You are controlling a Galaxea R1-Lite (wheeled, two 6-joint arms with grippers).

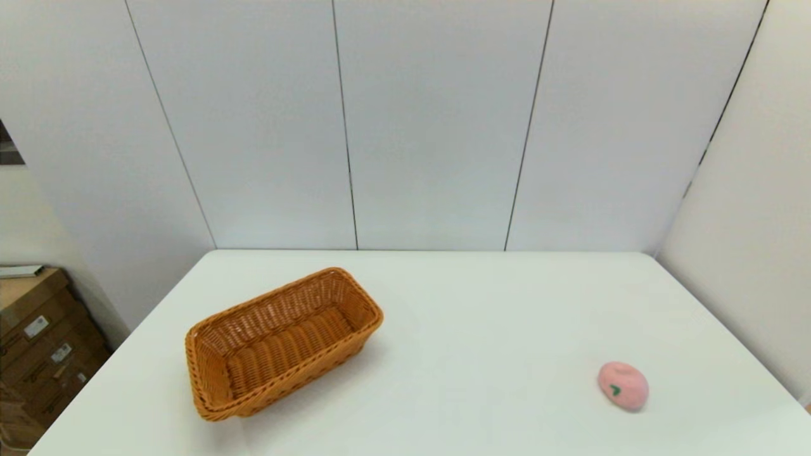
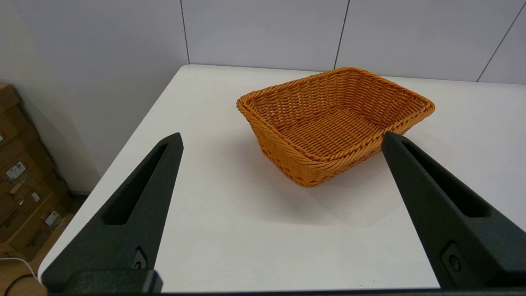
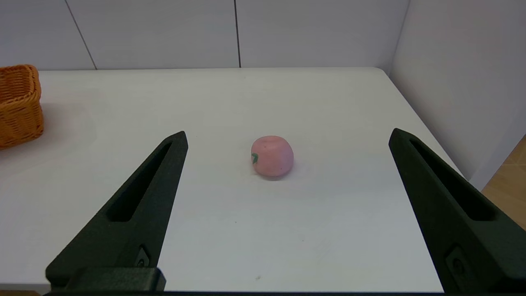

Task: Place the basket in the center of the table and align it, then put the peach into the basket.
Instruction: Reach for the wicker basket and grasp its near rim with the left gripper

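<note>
An orange-brown wicker basket (image 1: pixel 282 342) lies empty on the left half of the white table (image 1: pixel 481 316), turned at an angle to the table's edges. The pink peach (image 1: pixel 623 386) rests on the table near the front right. Neither arm shows in the head view. In the left wrist view my left gripper (image 2: pixel 281 137) is open and held back from the basket (image 2: pixel 335 123), over the table's front left. In the right wrist view my right gripper (image 3: pixel 287 135) is open, short of the peach (image 3: pixel 272 156), which sits in line between the fingers. Nothing is held.
Grey wall panels stand behind the table and along its right side. Cardboard boxes (image 1: pixel 38 342) are stacked on the floor to the left of the table. The basket's end (image 3: pixel 18 105) shows far off in the right wrist view.
</note>
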